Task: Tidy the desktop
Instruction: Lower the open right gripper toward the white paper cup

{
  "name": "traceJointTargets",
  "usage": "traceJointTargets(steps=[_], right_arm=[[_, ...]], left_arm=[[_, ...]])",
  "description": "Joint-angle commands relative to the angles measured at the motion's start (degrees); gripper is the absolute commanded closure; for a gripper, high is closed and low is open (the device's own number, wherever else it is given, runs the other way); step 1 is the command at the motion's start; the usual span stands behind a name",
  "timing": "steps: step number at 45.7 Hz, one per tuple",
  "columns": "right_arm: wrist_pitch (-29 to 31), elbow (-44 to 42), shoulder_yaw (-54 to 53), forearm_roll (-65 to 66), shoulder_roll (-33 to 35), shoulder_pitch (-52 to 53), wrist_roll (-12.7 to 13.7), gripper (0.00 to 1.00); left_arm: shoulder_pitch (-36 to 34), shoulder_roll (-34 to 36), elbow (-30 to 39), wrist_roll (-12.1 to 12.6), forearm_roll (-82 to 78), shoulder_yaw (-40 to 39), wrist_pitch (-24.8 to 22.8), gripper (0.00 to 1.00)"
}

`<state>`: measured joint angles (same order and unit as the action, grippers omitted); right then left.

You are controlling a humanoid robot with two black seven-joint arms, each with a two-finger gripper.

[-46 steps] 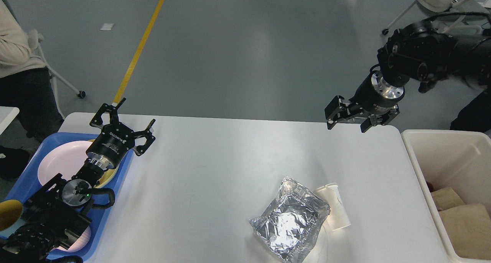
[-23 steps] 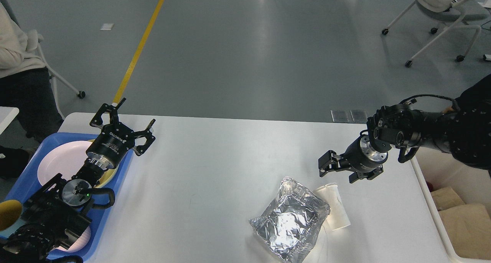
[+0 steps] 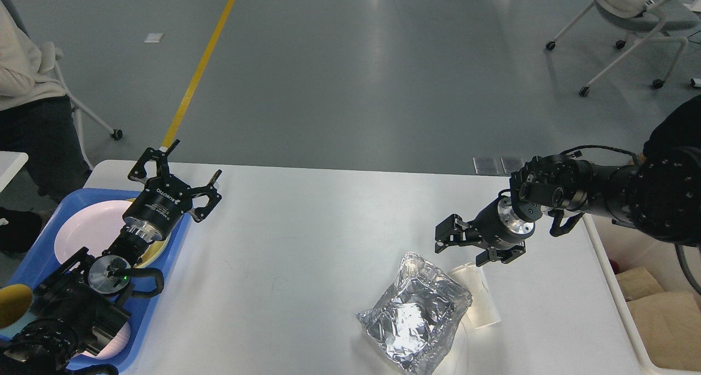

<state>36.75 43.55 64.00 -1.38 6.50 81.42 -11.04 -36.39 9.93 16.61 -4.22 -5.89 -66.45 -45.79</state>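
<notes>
Right claw [image 3: 459, 244] spread wide, empty, above the tipped paper cup [image 3: 479, 298] — a clumsy descent could snag the crumpled foil bag [image 3: 414, 312] touching it; left claw [image 3: 176, 177] open, empty.

The white desktop [image 3: 306, 254] carries little — a crumpled foil bag [image 3: 413, 312] near its front edge and a white paper cup [image 3: 481, 301] lying on its side, touching the bag's right flank. A blue tray [image 3: 181, 238] sits at the left edge.
</notes>
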Motion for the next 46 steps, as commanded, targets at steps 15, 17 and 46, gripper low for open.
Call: traceJointTargets(steps=[15,17,46], right_arm=[[-0.1,-0.9,-3.1,-1.2,0.3,0.1,0.1,0.08],[-0.2,-0.9,-2.0,-1.0,0.4,0.1,0.0,0.08],[-7.1,-3.0,4.2,-4.7,1.5,-5.0,0.3,0.07]], left_arm=[[0.0,0.0,0.0,0.0,0.0,0.0,0.0,0.03],[0.0,0.0,0.0,0.0,0.0,0.0,0.0,0.03],[0.0,0.0,0.0,0.0,0.0,0.0,0.0,0.03]])
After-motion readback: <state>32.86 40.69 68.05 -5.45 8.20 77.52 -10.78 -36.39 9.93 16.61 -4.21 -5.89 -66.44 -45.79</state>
